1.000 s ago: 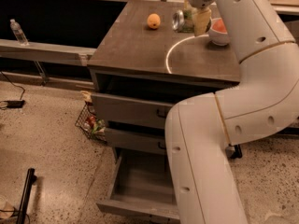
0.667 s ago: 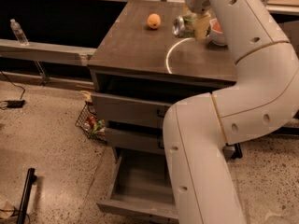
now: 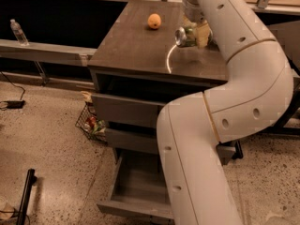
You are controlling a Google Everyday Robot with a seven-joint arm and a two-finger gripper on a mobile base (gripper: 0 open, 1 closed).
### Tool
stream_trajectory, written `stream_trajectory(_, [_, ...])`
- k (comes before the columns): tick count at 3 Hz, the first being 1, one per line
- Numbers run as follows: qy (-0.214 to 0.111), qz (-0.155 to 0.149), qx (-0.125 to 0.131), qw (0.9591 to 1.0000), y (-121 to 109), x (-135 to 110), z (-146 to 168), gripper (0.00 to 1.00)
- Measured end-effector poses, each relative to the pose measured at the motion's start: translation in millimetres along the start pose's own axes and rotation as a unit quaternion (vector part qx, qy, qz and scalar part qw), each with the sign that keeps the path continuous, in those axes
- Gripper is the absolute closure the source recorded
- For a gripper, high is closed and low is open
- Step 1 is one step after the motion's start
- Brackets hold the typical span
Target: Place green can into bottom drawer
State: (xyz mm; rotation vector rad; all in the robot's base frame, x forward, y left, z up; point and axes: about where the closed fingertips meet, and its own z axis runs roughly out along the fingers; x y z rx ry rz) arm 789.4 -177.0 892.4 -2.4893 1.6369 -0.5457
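The green can [image 3: 184, 35], shiny green and silver, lies sideways in my gripper [image 3: 193, 34] above the right part of the grey cabinet top [image 3: 136, 46]. My gripper is shut on it, the can's silver end pointing left. The bottom drawer [image 3: 136, 191] stands pulled out at the foot of the cabinet, its grey box empty; my white arm hides its right part.
An orange fruit [image 3: 154, 21] sits on the cabinet top at the back. Two upper drawers [image 3: 126, 109] are a little ajar. A wire basket [image 3: 90, 123] with items stands left of the cabinet. A clear plastic bottle [image 3: 17, 32] stands on a ledge at far left.
My gripper has lowered the green can towards the cabinet top, still on its side. The white bowl beside it is no longer visible.
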Motion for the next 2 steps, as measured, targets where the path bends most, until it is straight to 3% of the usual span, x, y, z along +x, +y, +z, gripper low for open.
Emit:
stream_trajectory(1, [-0.021, 0.004, -0.009, 0.9997, 8.4, -1.5, 8.7, 0.85])
stream_trajectory(2, [-0.02, 0.004, -0.004, 0.9998, 4.1, -1.5, 13.5, 0.61])
